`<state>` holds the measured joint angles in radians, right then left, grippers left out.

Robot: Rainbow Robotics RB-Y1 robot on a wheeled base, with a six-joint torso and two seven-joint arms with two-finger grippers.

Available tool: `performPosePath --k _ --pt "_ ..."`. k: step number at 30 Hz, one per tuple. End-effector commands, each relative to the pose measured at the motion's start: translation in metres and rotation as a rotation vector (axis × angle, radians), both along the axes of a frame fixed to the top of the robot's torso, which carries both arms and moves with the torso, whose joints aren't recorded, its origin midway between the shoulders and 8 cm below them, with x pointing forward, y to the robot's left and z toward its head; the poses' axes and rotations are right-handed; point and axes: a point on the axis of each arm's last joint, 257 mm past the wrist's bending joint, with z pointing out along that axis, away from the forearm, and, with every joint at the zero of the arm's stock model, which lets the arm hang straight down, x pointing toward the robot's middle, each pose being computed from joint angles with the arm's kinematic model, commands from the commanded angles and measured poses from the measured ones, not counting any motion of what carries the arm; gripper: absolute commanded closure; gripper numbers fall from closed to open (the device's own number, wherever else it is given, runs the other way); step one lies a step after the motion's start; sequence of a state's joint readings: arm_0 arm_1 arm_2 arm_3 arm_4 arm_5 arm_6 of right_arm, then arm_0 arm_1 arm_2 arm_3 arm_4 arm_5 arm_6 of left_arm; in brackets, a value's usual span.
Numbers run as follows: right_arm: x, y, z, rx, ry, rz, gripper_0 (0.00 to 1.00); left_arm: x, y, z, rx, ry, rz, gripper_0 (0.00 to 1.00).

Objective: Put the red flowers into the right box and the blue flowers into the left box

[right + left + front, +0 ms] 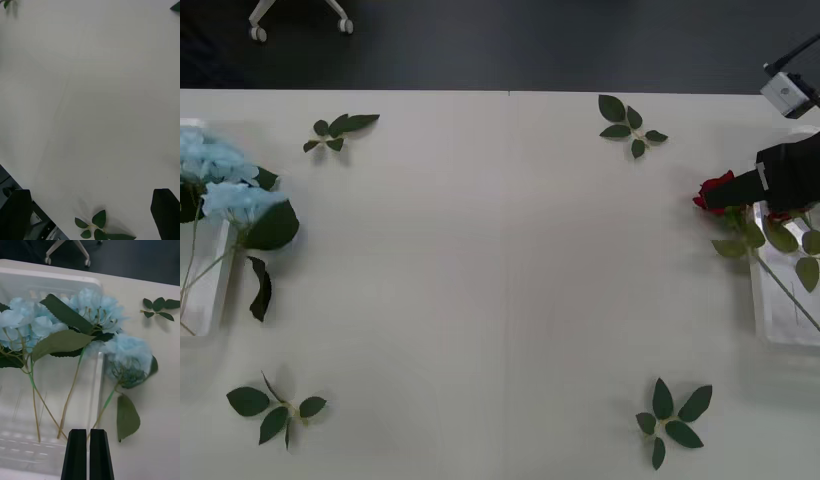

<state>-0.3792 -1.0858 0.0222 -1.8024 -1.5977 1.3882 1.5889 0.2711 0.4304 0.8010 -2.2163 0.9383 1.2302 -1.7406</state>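
At three o'clock of the front view: right pincer [740, 190] over the right box [780, 310], red flowers [713, 190] by its tip — stems and leaves trailing into the box; grip there cannot be told. At nine o'clock: blue flowers [225, 185] across the left box [210, 285].

Right wrist view: fingers wide apart over bare surface [97, 93].

Left wrist view: left pincer [89, 453] closed on a blue flower's stem; one blue cluster overhangs the box wall — nudge it inward; tuck the rose blooms inside too.

Pale-blue flowers [93, 311] lying across left box [48, 285] rim, deep-red flowers [715, 190] at right box [780, 310]
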Motion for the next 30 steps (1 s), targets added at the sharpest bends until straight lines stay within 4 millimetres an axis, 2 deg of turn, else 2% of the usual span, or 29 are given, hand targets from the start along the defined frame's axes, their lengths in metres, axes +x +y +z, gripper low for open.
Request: performPosePath --k 1,4,8,9,10,11,13,14,15,17,24,28,30 --pt "0.001 0.017 -0.016 -0.032 0.026 -0.029 0.07 -0.004 0.042 0.024 0.003 -0.049 0.081 0.98" --pt "0.004 0.018 -0.030 -0.070 0.042 -0.055 0.07 -0.005 0.052 0.026 0.028 -0.036 0.084 0.98" --pt "0.012 0.017 -0.041 -0.103 0.047 -0.098 0.07 -0.005 0.051 0.026 0.027 -0.032 0.072 0.98" --pt "0.015 0.016 -0.042 -0.111 0.044 -0.118 0.07 -0.005 0.049 0.026 0.022 -0.034 0.067 0.97" --pt "0.018 0.013 -0.044 -0.120 0.042 -0.137 0.07 -0.004 0.047 0.026 0.020 -0.035 0.062 0.91" --pt "0.021 0.010 -0.044 -0.129 0.035 -0.153 0.07 -0.004 0.045 0.026 0.015 -0.035 0.053 0.74" --pt "0.024 0.008 -0.043 -0.137 0.028 -0.163 0.07 -0.001 0.039 0.027 0.016 -0.040 0.031 0.45" --pt "0.024 0.009 -0.043 -0.134 0.028 -0.163 0.07 0.002 0.034 0.027 0.045 -0.033 -0.003 0.23" --pt "0.025 0.011 -0.043 -0.132 0.026 -0.164 0.07 0.004 0.028 0.027 0.085 -0.026 -0.040 0.08" --pt "0.026 0.010 -0.042 -0.133 0.024 -0.168 0.07 0.008 0.020 0.025 0.145 -0.006 -0.091 0.00" --pt "0.024 0.007 -0.040 -0.164 0.036 -0.165 0.07 0.021 -0.007 0.008 0.304 0.057 -0.251 0.00" --pt "0.025 0.006 -0.039 -0.163 0.035 -0.172 0.07 0.026 -0.017 0.002 0.311 0.065 -0.279 0.00" --pt "0.026 0.004 -0.037 -0.163 0.032 -0.177 0.07 0.031 -0.029 0.001 0.316 0.062 -0.305 0.00"
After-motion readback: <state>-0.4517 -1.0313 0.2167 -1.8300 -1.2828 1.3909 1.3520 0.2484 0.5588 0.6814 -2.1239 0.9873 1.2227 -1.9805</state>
